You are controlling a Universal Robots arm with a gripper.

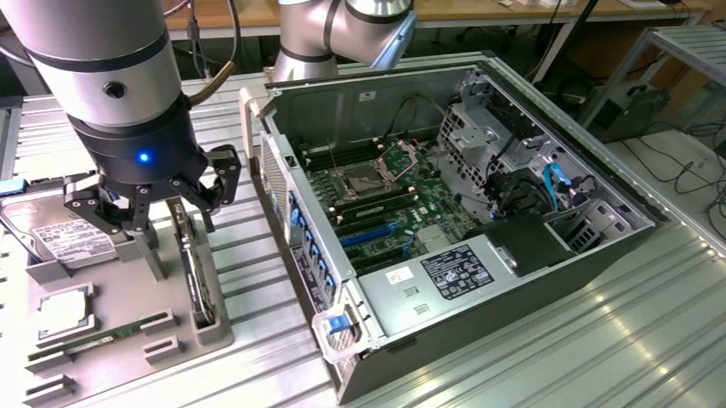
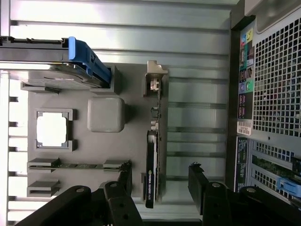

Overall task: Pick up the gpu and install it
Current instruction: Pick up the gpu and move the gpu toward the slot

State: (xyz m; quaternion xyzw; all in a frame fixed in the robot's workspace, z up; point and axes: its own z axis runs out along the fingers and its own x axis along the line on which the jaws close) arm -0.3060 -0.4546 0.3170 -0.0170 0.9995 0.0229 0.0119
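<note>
The gpu (image 1: pixel 200 285) stands on its thin edge in a slot of the grey fixture tray (image 1: pixel 119 285), at the exterior view's left. In the wrist view the gpu (image 2: pixel 152 155) is edge-on, a dark block with green board and its silver end bracket (image 2: pixel 155 75) at the far end. My gripper (image 1: pixel 153 212) hangs open above the card's middle. In the wrist view the gripper (image 2: pixel 161 181) has one finger on each side of the card, apart from it. Nothing is held.
The tray also carries a silver hard drive (image 1: pixel 63 234), a square CPU (image 1: pixel 65 310) and a narrow RAM stick (image 1: pixel 114 334). The open computer case (image 1: pixel 590 255) lies at the exterior view's right, motherboard (image 1: pixel 392 200) exposed. The case's rear panel (image 2: pixel 275 94) is near the tray.
</note>
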